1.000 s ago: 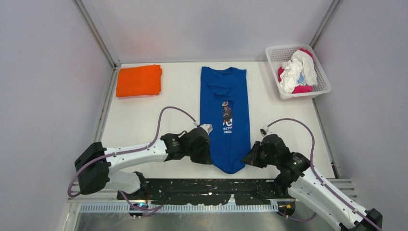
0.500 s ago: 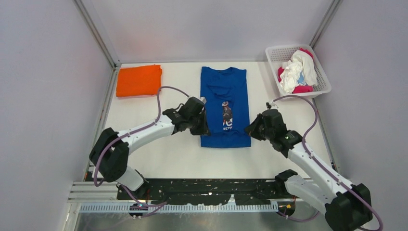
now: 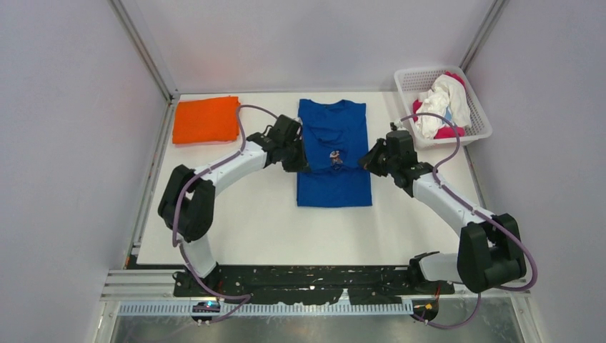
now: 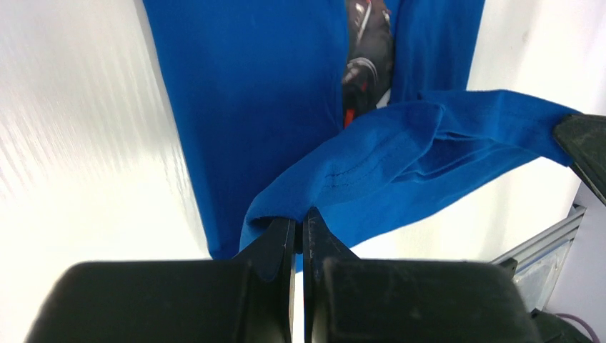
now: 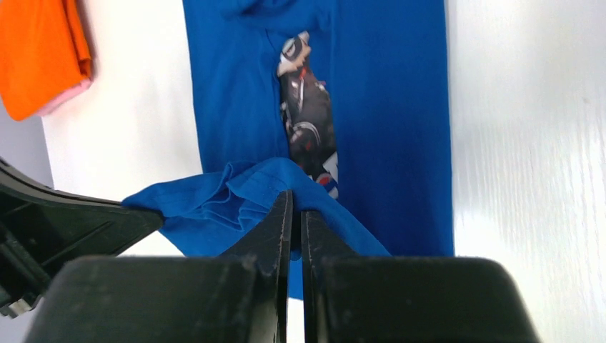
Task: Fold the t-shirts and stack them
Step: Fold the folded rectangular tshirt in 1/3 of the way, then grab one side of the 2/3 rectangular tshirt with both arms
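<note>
The royal blue t-shirt [image 3: 334, 161] lies in the middle of the table, its lower half lifted and carried over its upper half, print mostly covered. My left gripper [image 3: 303, 163] is shut on the hem's left corner [image 4: 286, 207]. My right gripper [image 3: 366, 161] is shut on the hem's right corner [image 5: 286, 182]. The hem hangs slack between them, above the print [image 5: 307, 114]. The folded orange t-shirt [image 3: 206, 120] lies at the back left; it also shows in the right wrist view [image 5: 43, 50]. White and magenta shirts [image 3: 443, 106] sit in the basket.
The white lattice basket [image 3: 411, 80] stands at the back right corner. Grey walls enclose the table on three sides. A black rail runs along the near edge [image 3: 307, 282]. Bare white table [image 3: 236, 214] lies in front of the blue shirt.
Both grippers have carried the blue shirt's bottom hem from the near edge toward the back, folding the shirt over itself. Both arms are now stretched further out.
</note>
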Available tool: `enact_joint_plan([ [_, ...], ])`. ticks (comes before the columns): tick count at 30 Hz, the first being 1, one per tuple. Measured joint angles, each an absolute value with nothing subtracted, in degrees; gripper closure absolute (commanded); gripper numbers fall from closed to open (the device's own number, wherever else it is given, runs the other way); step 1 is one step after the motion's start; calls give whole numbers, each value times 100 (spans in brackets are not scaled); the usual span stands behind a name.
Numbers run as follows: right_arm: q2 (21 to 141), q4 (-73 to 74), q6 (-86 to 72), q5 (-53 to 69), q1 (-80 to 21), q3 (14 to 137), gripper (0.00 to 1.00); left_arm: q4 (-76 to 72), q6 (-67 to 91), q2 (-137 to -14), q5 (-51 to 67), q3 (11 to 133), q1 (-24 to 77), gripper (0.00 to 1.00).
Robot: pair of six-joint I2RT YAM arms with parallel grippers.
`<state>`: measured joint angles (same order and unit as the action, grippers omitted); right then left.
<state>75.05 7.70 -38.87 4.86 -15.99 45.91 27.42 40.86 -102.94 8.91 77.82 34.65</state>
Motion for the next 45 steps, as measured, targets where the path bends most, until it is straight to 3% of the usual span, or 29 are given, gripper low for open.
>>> enact_joint_plan([
  [7, 8344, 360, -3776, 580, -1347, 4888, 95, 2860, 3942, -11142, 1229, 8569, 3081, 99],
  [15, 9238, -19, -3677, 679, -1223, 5306, 95, 3004, 3841, -11738, 1439, 9122, 2912, 83],
  [19, 9443, -156, -3671, 602, -1212, 5328, 95, 3092, 3852, -12020, 1459, 9404, 2875, 82],
  [24, 9708, -222, -3673, 270, -1190, 5417, 93, 3199, 3863, -12409, 1459, 9867, 2797, 64],
  [26, 9826, -233, -3673, 108, -1166, 5489, 83, 3229, 3870, -12475, 1457, 9942, 2762, 53],
  [27, 9880, -237, -3675, 54, -1157, 5533, 67, 3240, 3868, -12495, 1457, 9972, 2753, 45],
  [31, 10020, -250, -3684, -84, -1142, 5697, 34, 3347, 3826, -12510, 1452, 10127, 2722, 2],
  [32, 10040, -248, -3675, -106, -1138, 5747, 26, 3358, 3817, -12510, 1439, 10178, 2722, 1],
  [33, 10044, -244, -3691, -115, -1138, 5787, 12, 3369, 3833, -12510, 1431, 10219, 2720, 0],
  [35, 10042, -200, -3671, -180, -1138, 5885, 2, 3369, 3824, -12470, 1391, 10254, 2720, 0],
  [39, 9933, 12, -3629, -403, -1138, 5959, 5, 3371, 3739, -12121, 1339, 10057, 2720, 0],
  [45, 9181, 456, -3597, -467, -1138, 5568, 5, 3017, 3732, -10630, 1358, 8311, 2744, 0],
])
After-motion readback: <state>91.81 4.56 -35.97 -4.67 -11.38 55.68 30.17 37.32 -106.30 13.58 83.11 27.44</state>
